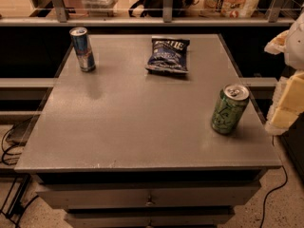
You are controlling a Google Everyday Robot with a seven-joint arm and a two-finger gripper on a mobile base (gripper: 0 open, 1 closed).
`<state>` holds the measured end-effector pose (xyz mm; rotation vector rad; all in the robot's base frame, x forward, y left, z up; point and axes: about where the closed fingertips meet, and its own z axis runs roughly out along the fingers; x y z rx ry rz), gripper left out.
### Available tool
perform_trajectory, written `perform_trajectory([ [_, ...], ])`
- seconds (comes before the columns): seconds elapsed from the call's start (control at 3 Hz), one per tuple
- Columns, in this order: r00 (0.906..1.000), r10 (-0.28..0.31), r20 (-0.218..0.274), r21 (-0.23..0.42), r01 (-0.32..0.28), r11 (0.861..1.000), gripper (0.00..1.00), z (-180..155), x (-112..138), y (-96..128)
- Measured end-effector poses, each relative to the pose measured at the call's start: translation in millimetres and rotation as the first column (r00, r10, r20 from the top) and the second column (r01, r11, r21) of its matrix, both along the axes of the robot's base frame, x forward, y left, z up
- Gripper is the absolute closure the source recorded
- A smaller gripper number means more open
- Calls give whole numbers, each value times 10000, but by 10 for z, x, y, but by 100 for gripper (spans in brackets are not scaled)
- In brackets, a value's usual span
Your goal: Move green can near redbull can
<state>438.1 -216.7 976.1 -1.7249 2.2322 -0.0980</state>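
Your gripper [288, 106] sits at the right edge near the green can [229, 109]; it's open. Redbull can [83, 49] stands well apart, back-left.

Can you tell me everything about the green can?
The green can looks like metal, green with pale swirly marks and a silver top with a pull tab. It stands on its base near the right edge of the grey table, touching only the tabletop. The gripper is off to its right, not touching it.
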Motion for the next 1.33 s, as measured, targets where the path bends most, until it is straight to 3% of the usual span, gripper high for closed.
perform_trajectory([
  [0.33, 9999, 28, 130, 78, -29, 10000, 0, 23, 10, 9],
  [0.67, 9994, 203, 296, 905, -229, 9956, 0, -14, 108, 66],
  [1.0, 9983, 385, 430, 2051, -466, 9776, 0, -153, 321, 195],
  [1.33, 9985, 469, 275, 2599, -525, 9642, 0, -354, 527, 289],
])
